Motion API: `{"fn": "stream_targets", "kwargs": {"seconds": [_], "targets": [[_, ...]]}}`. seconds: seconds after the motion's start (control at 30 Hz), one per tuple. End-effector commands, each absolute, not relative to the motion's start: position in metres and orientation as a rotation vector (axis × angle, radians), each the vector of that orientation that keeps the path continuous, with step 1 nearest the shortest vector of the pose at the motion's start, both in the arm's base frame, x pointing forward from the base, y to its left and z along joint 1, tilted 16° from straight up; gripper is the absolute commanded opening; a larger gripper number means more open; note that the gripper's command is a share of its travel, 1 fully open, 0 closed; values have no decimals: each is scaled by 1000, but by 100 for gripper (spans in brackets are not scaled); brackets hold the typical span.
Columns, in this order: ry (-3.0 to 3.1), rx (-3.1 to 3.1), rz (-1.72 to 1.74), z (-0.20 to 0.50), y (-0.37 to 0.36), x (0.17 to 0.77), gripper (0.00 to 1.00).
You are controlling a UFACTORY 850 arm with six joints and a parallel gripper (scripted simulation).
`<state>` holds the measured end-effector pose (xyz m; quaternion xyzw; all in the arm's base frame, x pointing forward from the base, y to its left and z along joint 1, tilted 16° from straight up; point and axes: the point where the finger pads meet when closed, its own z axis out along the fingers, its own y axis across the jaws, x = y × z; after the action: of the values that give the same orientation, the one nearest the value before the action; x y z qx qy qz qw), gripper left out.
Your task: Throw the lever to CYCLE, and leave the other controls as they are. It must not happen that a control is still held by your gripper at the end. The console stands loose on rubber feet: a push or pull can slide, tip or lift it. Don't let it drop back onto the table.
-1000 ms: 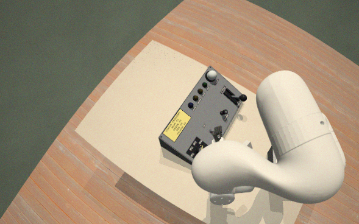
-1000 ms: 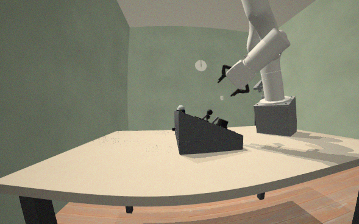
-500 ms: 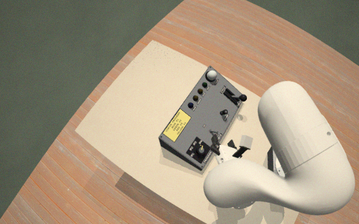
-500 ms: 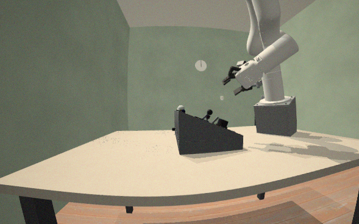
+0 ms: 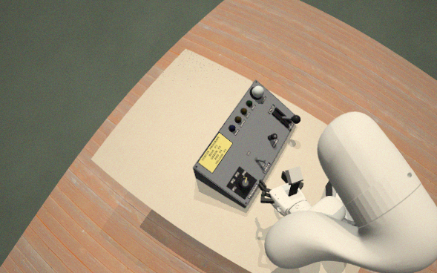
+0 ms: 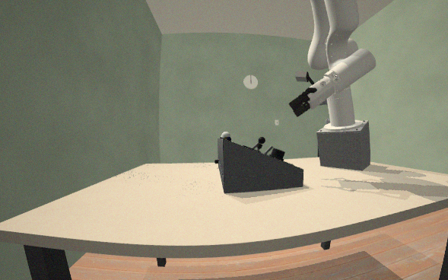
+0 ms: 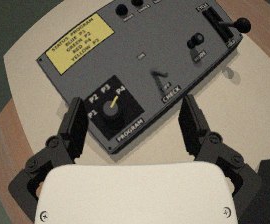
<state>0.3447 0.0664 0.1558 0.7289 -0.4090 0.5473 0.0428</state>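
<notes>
The grey sloped console (image 5: 250, 130) (image 6: 256, 171) (image 7: 146, 36) stands on the beige table top (image 5: 153, 122) (image 6: 165, 205). Its lever, a black ball knob (image 5: 295, 119) (image 6: 262, 140) (image 7: 243, 26) on a stalk, sits at one end of a slot near the console's far right corner. My gripper (image 5: 264, 192) (image 6: 300, 104) (image 7: 133, 107) is open and empty. It hangs well above the console's low edge, over the rotary selector (image 5: 243, 182) (image 7: 113, 111), tilted down toward the panel. The lever is far from the fingers.
The panel also holds a white dome button (image 5: 257, 91), a row of small round buttons (image 5: 238, 119), a black toggle (image 5: 272, 137) (image 7: 196, 42), another small switch (image 5: 261, 160) and a yellow label (image 5: 215, 152). The arm's grey base block (image 6: 343, 146) stands behind the console.
</notes>
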Motion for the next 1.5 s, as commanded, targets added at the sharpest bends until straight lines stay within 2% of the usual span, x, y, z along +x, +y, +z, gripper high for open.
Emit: {"fn": "stream_targets", "kwargs": {"seconds": [0.0,1.47], "targets": [[-982,2358,1633,154,75,339,100],[-917,2381,1627,153,77,337,100]]}}
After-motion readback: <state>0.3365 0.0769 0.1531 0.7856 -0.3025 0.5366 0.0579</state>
